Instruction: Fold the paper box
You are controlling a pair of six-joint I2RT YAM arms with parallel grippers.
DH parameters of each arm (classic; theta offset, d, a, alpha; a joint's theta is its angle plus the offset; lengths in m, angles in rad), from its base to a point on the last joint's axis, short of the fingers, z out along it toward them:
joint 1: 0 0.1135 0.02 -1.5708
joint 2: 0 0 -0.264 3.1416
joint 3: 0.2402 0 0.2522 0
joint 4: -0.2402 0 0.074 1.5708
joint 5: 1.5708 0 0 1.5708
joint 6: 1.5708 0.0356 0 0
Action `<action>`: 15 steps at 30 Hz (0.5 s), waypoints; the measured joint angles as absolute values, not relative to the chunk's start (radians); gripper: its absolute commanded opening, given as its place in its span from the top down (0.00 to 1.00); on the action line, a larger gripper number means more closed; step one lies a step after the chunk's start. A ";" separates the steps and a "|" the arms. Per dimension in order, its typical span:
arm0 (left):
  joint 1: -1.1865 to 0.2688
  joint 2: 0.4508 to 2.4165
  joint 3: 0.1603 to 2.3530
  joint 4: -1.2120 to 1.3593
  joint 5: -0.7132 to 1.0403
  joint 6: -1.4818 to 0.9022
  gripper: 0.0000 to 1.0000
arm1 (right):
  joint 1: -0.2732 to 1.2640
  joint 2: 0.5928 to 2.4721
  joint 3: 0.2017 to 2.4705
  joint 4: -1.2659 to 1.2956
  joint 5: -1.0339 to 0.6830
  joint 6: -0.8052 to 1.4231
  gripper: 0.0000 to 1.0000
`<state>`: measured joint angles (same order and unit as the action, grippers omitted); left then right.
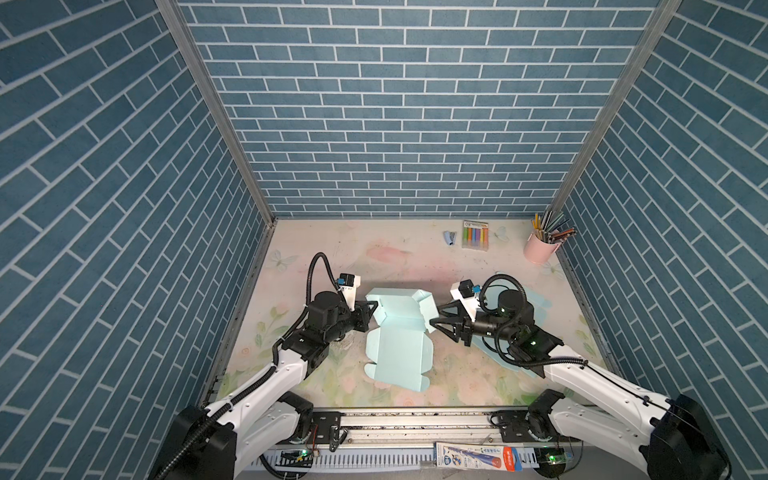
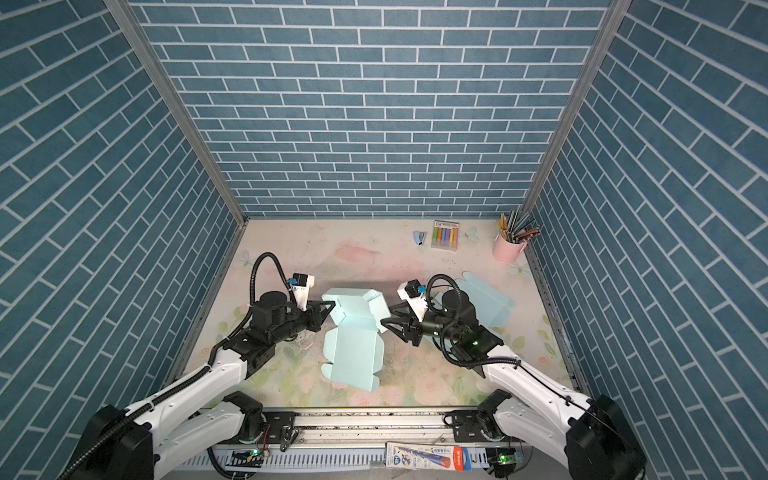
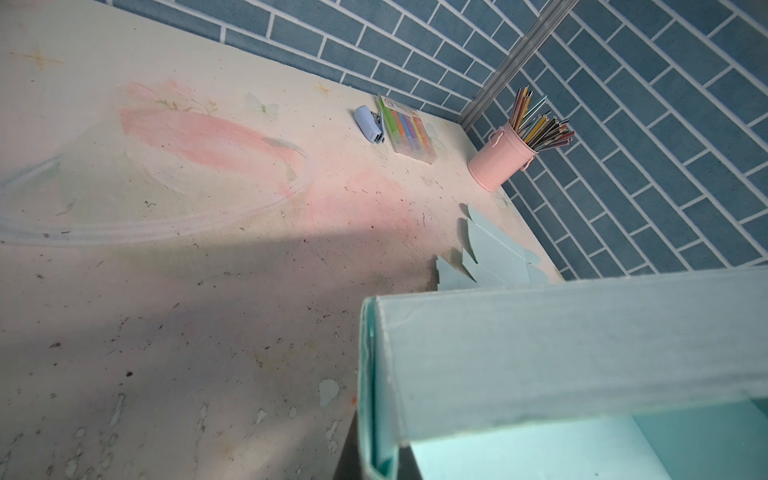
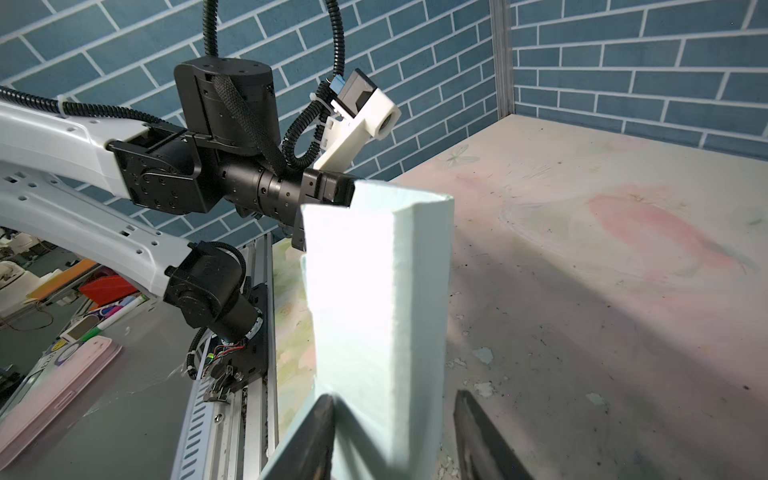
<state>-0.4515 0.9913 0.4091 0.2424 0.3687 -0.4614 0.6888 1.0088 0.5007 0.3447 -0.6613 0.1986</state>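
A pale blue paper box (image 1: 397, 345), only partly folded, lies in the middle of the flowered table (image 1: 374, 257). In both top views its long axis runs from the centre of the frame down toward the lower edge. The upper end has its side walls raised, while the lower end is flat card. The two arms face each other across that raised upper end. The left gripper (image 1: 374, 307) comes in from the left of the frame and is clenched on the box's left wall. The left wrist view shows the thin blue card (image 3: 374, 415) pinched between its dark fingers. The right gripper (image 1: 434, 315) comes in from the right of the frame, level with the same end, and is released. In the right wrist view its two fingers (image 4: 322, 432) stand well apart, with the upright right wall (image 4: 374, 311) between them and nothing gripped. The right wall therefore lies straight ahead of the right gripper, across the box's short axis. The right arm looks nearest to it for the next fold, which probably means closing on that wall or pressing it inward while the left side stays pinned.
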 measured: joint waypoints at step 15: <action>-0.455 1.092 0.413 0.220 0.225 -0.460 1.00 | 0.912 1.256 0.703 0.234 -0.205 0.169 0.59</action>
